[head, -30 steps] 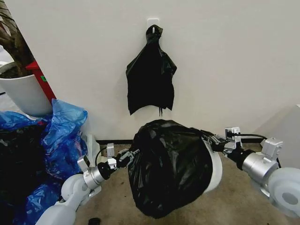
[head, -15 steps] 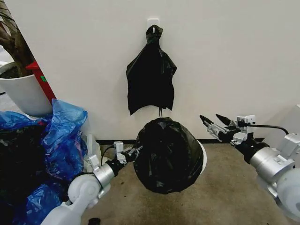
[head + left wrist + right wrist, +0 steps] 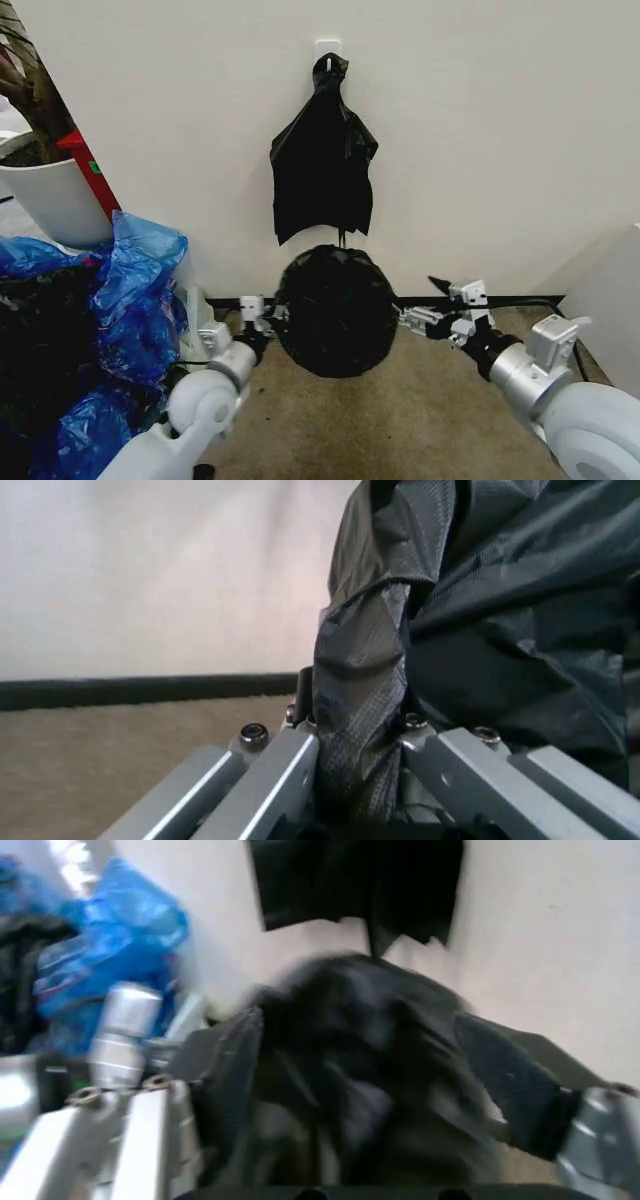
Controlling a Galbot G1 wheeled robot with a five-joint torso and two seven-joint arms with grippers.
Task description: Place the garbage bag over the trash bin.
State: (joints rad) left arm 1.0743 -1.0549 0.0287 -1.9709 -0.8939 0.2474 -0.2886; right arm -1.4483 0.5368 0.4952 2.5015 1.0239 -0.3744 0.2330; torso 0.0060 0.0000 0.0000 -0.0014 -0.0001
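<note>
The garbage bag (image 3: 335, 310) is a glossy black rounded mass low against the foot of the wall. The trash bin is hidden under it. My left gripper (image 3: 268, 318) is at the bag's left edge; in the left wrist view this left gripper (image 3: 355, 727) is shut on a twisted fold of the garbage bag (image 3: 500, 630). My right gripper (image 3: 422, 302) is just off the bag's right side with its fingers spread. In the right wrist view the open right gripper (image 3: 360, 1035) has the blurred garbage bag (image 3: 360, 1087) lying between its wide fingers.
A bunch of black bags (image 3: 323, 170) hangs from a wall hook right above. Blue plastic bags (image 3: 135, 290) pile up on the left, behind them a white plant pot (image 3: 50, 200) and a red stand (image 3: 88, 170). A pale panel (image 3: 615, 300) stands at the right edge. Brown floor lies in front.
The bagged bin has gone down and away from me to the foot of the wall. The right gripper let go of the bag, swung out, and is back beside its right edge.
</note>
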